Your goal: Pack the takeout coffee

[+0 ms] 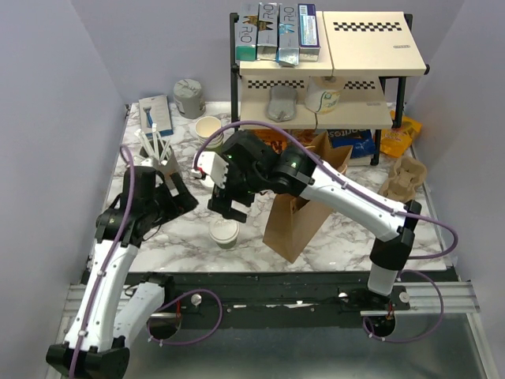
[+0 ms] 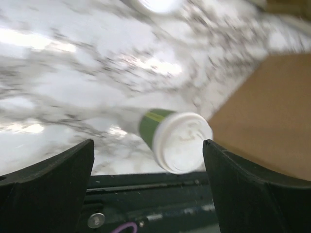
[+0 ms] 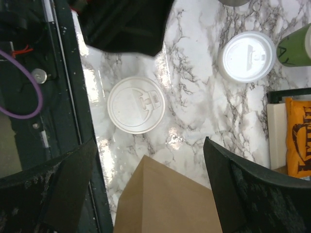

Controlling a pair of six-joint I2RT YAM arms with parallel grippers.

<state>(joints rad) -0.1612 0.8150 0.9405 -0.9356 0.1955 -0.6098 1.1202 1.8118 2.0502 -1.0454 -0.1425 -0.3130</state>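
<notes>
1. Takeout coffee [image 1: 224, 231]: lidded, upright on marble tabletop [image 1: 189, 249], just beside brown paper bag [image 1: 293, 221].
2. Left fingers [image 2: 48, 179]: spread wide; cup ahead between them, untouched.
3. Right fingers [image 3: 252, 194]: spread wide, above cup.

— What stands on the worktop [image 1: 339, 245]?
— A brown paper bag [image 1: 293, 225], upright and open, near the front edge, right of the middle. A cup of white sticks [image 1: 158, 151] sits by the left edge.
— And further back?
— A grey cup [image 1: 189, 97] in the back left corner, with a blue-and-white packet [image 1: 155, 113] just beside it. A lidless cup [image 1: 209, 130] is nearer the middle. A two-tier shelf [image 1: 359, 117] stands at the back edge, toward the right.
— What does it carry?
— On top, four boxes [image 1: 278, 31] lying flat in a row, and a bare white stretch of shelf with a checkered strip. Under it lie a blue snack bag [image 1: 353, 142] and an orange one [image 1: 398, 136]. A pulp cup carrier [image 1: 404, 178] lies by the right edge.
</notes>
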